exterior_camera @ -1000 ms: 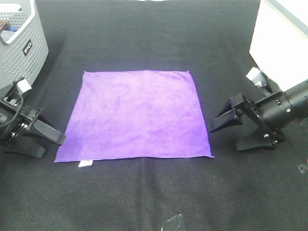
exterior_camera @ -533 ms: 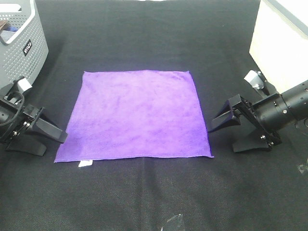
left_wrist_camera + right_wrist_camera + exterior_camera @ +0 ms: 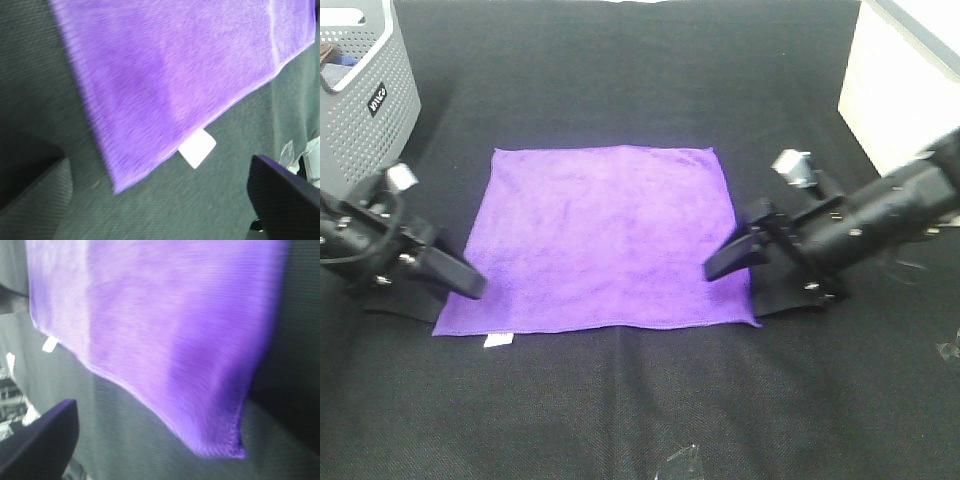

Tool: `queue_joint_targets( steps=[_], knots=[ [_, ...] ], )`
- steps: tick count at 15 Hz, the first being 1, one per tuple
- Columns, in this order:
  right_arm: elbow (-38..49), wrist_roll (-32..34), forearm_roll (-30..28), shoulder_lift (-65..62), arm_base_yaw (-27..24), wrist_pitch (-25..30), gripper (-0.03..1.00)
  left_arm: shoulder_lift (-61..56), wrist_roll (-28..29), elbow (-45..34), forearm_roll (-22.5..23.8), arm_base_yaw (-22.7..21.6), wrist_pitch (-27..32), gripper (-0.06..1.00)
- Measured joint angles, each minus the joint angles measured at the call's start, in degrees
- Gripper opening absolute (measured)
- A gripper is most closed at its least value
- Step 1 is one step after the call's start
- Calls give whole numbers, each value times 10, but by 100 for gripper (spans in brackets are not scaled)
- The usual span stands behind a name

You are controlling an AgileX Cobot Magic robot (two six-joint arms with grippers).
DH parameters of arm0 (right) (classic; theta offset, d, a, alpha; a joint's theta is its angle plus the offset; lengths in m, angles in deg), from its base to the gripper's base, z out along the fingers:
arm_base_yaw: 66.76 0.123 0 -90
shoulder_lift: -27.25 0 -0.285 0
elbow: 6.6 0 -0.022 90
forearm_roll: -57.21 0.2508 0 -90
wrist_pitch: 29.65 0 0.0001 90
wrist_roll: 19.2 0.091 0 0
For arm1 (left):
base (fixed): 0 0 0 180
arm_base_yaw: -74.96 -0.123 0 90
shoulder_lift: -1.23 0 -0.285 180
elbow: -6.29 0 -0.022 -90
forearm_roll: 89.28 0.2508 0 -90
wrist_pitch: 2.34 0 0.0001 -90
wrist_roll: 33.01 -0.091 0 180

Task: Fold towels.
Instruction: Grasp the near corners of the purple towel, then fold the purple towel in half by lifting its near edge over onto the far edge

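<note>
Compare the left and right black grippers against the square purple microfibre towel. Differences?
Left gripper barely overlaps the towel at its left edge; right gripper sits well over the cloth. The front corner beside the left gripper carries the small white tag; the corner beside the right gripper is plain. Shared: both open, holding nothing, by the front corners.

Evenly lit from overhead, with only faint shadows on the black bench. Blown out to near white on the pale box. Smeared with motion blur across the purple towel in both wrist views, soft-focused at the near jaws.
</note>
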Motion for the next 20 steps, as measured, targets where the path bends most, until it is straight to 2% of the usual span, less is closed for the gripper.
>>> queue_joint_targets(
  steps=[3,5,7,10,11,12,13,15,17,20],
  knots=[
    [-37,35,-16,18,48,-3,69,13,5,12,-21,50,-3,74],
    [-54,54,-42,24,63,-11,56,22,23,25,-19,78,-14,61],
    [-54,62,-57,26,63,-18,45,26,36,26,-11,81,-30,41],
    [-54,63,-68,30,63,-25,21,32,40,26,-2,83,-48,7],
    [-54,63,-72,32,63,-25,12,33,39,26,0,83,-49,1],
    [-54,63,-73,34,63,-22,3,33,35,26,0,83,-49,0],
    [-54,63,-76,34,63,-19,1,33,29,26,1,83,-46,0],
    [-54,68,-81,22,64,-6,1,31,28,26,13,83,-40,0],
    [-54,96,-84,-10,64,19,1,3,28,19,40,84,-40,0],
    [-30,145,-85,-67,66,50,1,-68,40,-10,50,84,-36,0]
  ],
)
